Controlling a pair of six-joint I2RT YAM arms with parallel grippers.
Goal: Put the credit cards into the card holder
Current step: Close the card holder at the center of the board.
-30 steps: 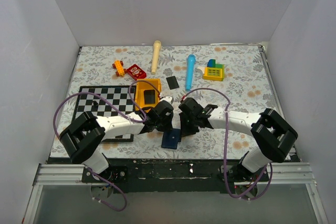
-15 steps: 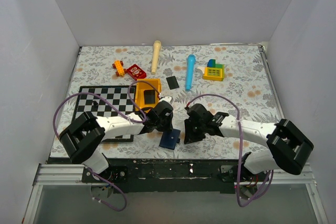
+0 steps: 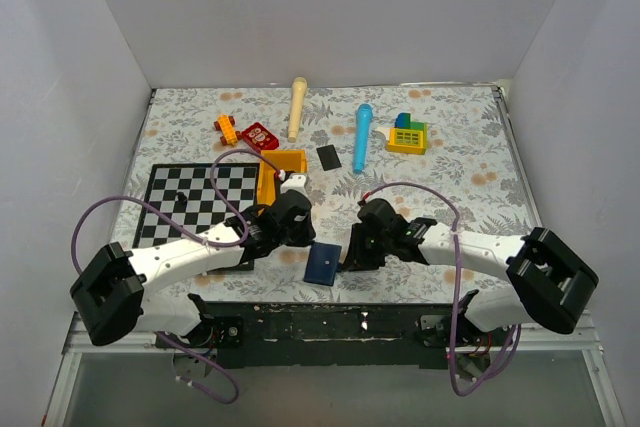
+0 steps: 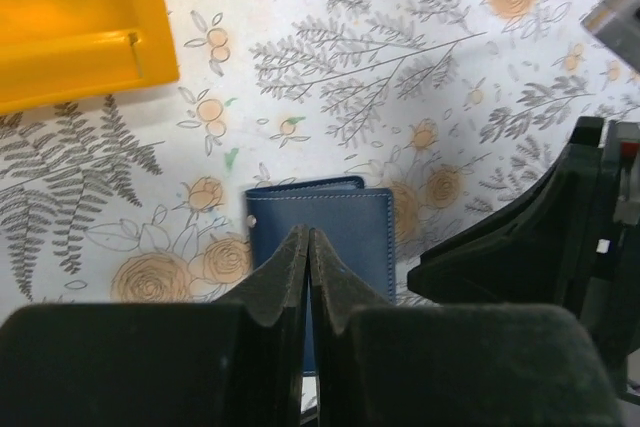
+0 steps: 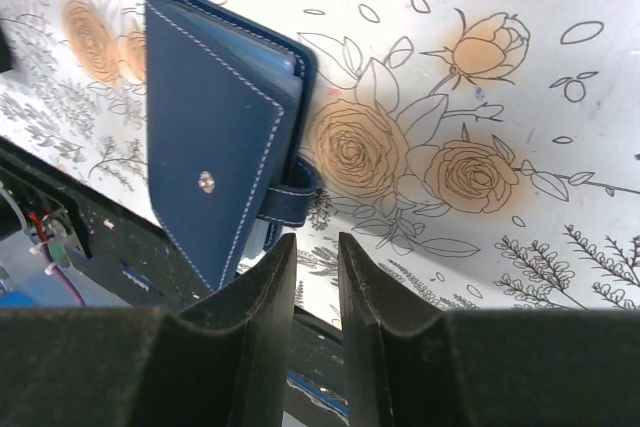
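Note:
The card holder (image 3: 323, 263) is a navy-blue wallet lying closed near the table's front edge. It also shows in the left wrist view (image 4: 345, 227) and the right wrist view (image 5: 215, 117), where its strap is unfastened at the edge. My left gripper (image 3: 299, 233) hovers just left of it, its fingers (image 4: 290, 267) pressed together with nothing between them. My right gripper (image 3: 351, 252) is at the card holder's right edge, its jaws slightly apart and empty (image 5: 315, 247). One black credit card (image 3: 328, 157) lies flat farther back, away from both grippers.
A yellow tray (image 3: 270, 175) stands behind the left gripper, next to a checkerboard mat (image 3: 190, 197). At the back lie a blue marker (image 3: 361, 137), a cream stick (image 3: 297, 107), a toy phone (image 3: 407, 135) and small red and orange toys (image 3: 245, 131). The dark table edge (image 3: 330, 319) is close.
My left arm has drawn back toward the left and the front edge. My right arm has come nearer the front edge and its jaws have parted a little. The card holder now lies uncovered.

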